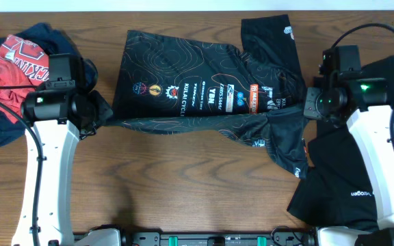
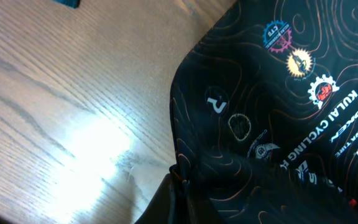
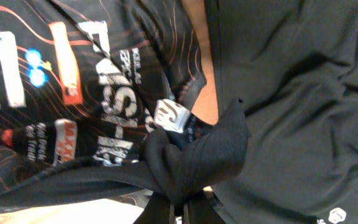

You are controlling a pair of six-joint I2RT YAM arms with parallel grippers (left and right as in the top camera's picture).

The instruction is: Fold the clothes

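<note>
The black cycling jersey [image 1: 197,89] with contour lines and sponsor logos lies across the middle of the table, its near edge lifted and stretched between both grippers. My left gripper [image 1: 101,113] is shut on the jersey's left near corner, which shows in the left wrist view [image 2: 260,124] with its logos; the jaws [image 2: 179,186] pinch the hem. My right gripper [image 1: 299,109] is shut on a bunched fold at the jersey's right side, seen in the right wrist view [image 3: 191,155] just above the fingertips [image 3: 182,211].
A pile of red and navy garments [image 1: 12,68] lies at the far left. A plain black garment [image 1: 361,171] lies under the right arm at the right edge. Bare wooden table [image 1: 183,184] lies in front of the jersey.
</note>
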